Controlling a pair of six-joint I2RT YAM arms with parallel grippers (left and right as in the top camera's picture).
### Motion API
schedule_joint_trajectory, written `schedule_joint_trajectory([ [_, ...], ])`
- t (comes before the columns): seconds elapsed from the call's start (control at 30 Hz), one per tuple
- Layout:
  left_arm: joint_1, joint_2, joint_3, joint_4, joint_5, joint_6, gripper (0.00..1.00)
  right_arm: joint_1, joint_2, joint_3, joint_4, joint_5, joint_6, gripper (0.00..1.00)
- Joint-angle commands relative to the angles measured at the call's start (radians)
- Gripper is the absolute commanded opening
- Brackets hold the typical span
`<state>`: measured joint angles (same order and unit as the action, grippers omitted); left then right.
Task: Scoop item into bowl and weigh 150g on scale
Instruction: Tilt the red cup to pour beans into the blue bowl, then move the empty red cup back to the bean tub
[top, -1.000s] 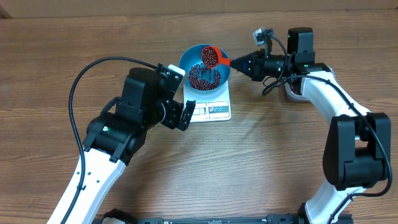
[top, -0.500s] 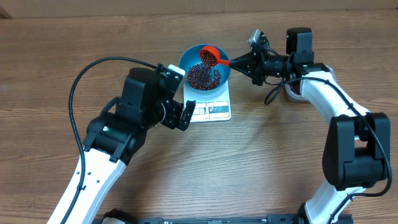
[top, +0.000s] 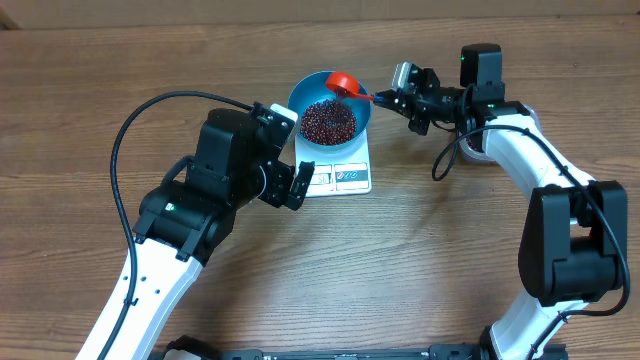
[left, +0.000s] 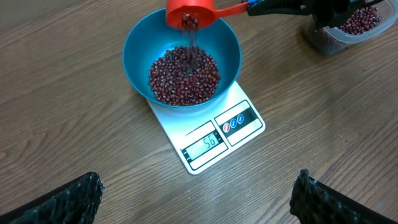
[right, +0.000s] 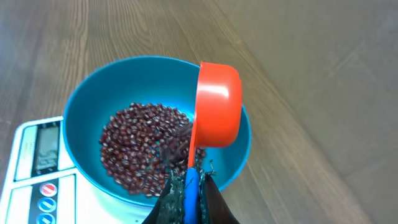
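Reaching in from the far right side, the right arm stretches level toward the bowl (top: 297, 108), its wrist rolled over. The right gripper (top: 392, 98) is clamped tight on the handle of an orange scoop (top: 342, 83). That scoop is tipped on its side above the bowl's far rim, mouth facing down into it. A thin stream of beans (top: 328, 120) hangs in the air between the scoop's mouth and the heap below, seen best from the left wrist. The heap covers the bowl's bottom and lies just ahead of and below the right fingertips.

The bowl sits on the far half of the scale (top: 345, 177), leaving the display panel and buttons uncovered on the near edge; digits show on the display. The left arm is bent over the table (top: 450, 250) on the near left. The left gripper (top: 290, 187) points at the scale's left side, jaws spread wide and holding nothing, high above the table and well clear of the scale. A clear tub (left: 367, 25) with more beans stands to the right of the bowl, under the right arm.
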<state>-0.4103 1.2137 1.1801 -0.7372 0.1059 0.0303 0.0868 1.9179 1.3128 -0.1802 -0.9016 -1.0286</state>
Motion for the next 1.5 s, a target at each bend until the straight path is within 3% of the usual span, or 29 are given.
schedule_joint_trajectory([
  [0.0,0.004,0.008,0.0,0.0,0.018,0.019,1.0,0.004,-0.039,0.029,0.008,0.011,-0.055,0.04],
  [0.4,0.004,0.008,0.0,0.0,0.018,0.019,1.0,0.004,-0.045,0.029,0.01,-0.004,-0.014,0.04],
  [0.7,0.004,0.008,0.0,0.0,0.018,0.019,1.0,0.002,-0.163,0.031,0.054,0.027,0.449,0.04],
  [0.9,0.004,0.008,0.0,0.0,0.018,0.019,1.0,0.002,-0.305,0.031,-0.045,0.306,0.659,0.04],
  [1.23,0.004,0.008,0.0,0.0,0.018,0.019,1.0,0.002,-0.5,0.031,-0.37,0.943,0.666,0.03],
  [1.47,0.004,0.008,0.0,0.0,0.018,0.019,1.0,0.002,-0.497,0.031,-0.5,1.28,0.662,0.04],
])
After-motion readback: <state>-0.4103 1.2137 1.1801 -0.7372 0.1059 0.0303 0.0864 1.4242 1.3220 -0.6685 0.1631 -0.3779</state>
